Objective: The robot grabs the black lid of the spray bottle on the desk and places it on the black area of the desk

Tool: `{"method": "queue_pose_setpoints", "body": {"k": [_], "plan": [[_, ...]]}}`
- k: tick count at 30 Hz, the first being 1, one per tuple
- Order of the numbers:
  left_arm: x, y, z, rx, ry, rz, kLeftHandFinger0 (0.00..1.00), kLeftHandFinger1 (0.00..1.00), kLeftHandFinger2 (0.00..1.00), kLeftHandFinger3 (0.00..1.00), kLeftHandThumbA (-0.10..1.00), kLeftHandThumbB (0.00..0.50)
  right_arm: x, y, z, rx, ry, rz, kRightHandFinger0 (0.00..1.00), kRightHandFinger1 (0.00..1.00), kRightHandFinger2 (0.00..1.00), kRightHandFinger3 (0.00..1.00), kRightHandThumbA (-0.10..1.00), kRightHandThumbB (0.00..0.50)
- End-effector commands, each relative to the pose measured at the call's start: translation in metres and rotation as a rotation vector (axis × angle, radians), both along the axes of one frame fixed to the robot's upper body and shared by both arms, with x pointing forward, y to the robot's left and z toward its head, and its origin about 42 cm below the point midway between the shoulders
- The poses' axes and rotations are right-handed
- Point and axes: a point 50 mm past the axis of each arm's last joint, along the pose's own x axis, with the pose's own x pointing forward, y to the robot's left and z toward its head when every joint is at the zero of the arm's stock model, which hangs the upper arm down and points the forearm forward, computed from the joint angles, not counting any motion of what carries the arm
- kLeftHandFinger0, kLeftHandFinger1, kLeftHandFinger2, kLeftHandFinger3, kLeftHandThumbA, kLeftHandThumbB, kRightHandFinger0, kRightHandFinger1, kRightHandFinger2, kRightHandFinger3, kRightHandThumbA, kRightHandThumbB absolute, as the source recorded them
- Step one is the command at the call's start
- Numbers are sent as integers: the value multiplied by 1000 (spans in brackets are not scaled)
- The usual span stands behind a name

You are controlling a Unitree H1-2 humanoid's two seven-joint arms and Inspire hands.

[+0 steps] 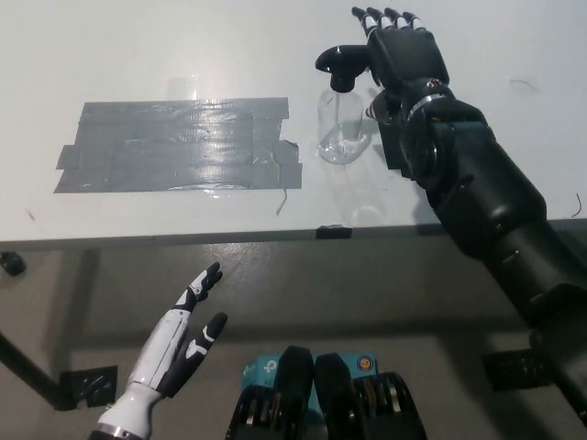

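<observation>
Presently on record:
Surface [165, 55]: white, glossy, front edge running across the middle of the head view.
Spray bottle [341, 128]: clear body, upright on the surface, between the two taped areas.
Black lid [341, 64]: trigger-spray head, seated on the bottle's neck; nozzle end hidden behind the right hand.
Grey tape patch [179, 147]: broad rectangle of overlapping strips, left of the bottle, edges ragged.
Black area [393, 147]: dark patch just right of the bottle, mostly covered by the black arm.
Right hand [399, 55]: black, fingers spread and extended, just beside the lid on its right; contact not discernible; holding nothing.
Left hand [179, 335]: white, fingers apart, empty, resting low before the surface's edge.
Writing, labels: none legible on the bottle.
</observation>
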Motion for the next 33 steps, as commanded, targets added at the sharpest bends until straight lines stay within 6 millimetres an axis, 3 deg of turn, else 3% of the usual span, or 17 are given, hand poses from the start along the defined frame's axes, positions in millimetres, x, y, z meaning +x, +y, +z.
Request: {"method": "queue_pose_setpoints", "body": {"k": [1, 13, 14, 15, 19, 20, 21, 22, 24, 26, 27, 31, 33], "plan": [[3, 0, 15, 16, -47, -11, 1000, 1000, 1000, 1000, 1000, 152, 1, 20, 52, 21, -133, 35, 1000, 1000, 1000, 1000, 1000, 500], [4, 0, 16, 11, -62, -18, 1000, 1000, 1000, 1000, 1000, 140, 2, 29, 58, -28, -167, 36, 1000, 1000, 1000, 1000, 1000, 483], [5, 0, 17, 12, -66, -17, 1000, 1000, 1000, 1000, 1000, 147, 9, 34, 58, -115, -154, 27, 1000, 1000, 1000, 1000, 169, 307], [5, 0, 17, 12, -67, -17, 1000, 1000, 1000, 1000, 1000, 148, 12, 34, 56, -158, -143, 20, 1000, 1000, 1000, 1000, -75, 288], [5, 0, 17, 11, -66, -18, 1000, 1000, 1000, 1000, 1000, 150, 15, 34, 55, -197, -133, 14, 1000, 1000, 1000, 1000, -100, 280], [5, -1, 18, 14, -75, -20, 1000, 1000, 1000, 1000, 1000, 141, 25, 30, 47, -285, -78, -17, 959, 855, 850, 978, -100, 303], [5, 0, 18, 15, -75, -20, 1000, 1000, 1000, 1000, 1000, 144, 25, 30, 46, -288, -70, -24, 606, 581, 645, 849, -100, 300], [6, 0, 18, 17, -74, -20, 1000, 1000, 1000, 1000, 1000, 145, 27, 30, 46, -290, -61, -33, 417, 458, 561, 787, -100, 300], [6, 0, 18, 18, -75, -20, 1000, 1000, 1000, 1000, 1000, 144, 28, 30, 46, -291, -61, -34, 325, 367, 481, 742, -100, 301], [6, 0, 19, 13, -67, -28, 1000, 1000, 1000, 1000, 1000, 152, 29, 26, 40, -334, -38, -43, 48, 168, 368, 750, -100, 288], [6, 0, 19, 13, -67, -28, 1000, 1000, 1000, 1000, 1000, 151, 29, 26, 40, -335, -38, -43, 6, 136, 346, 751, -100, 286], [9, 0, 22, 19, -72, -29, 1000, 1000, 1000, 1000, 1000, 153, 31, 26, 41, -354, -35, -42, 64, 178, 405, 780, -100, 295], [11, -1, 22, 7, -71, -38, 1000, 1000, 1000, 1000, 1000, 146, 30, 26, 41, -374, -44, -33, 142, 245, 448, 780, -100, 297]]}}
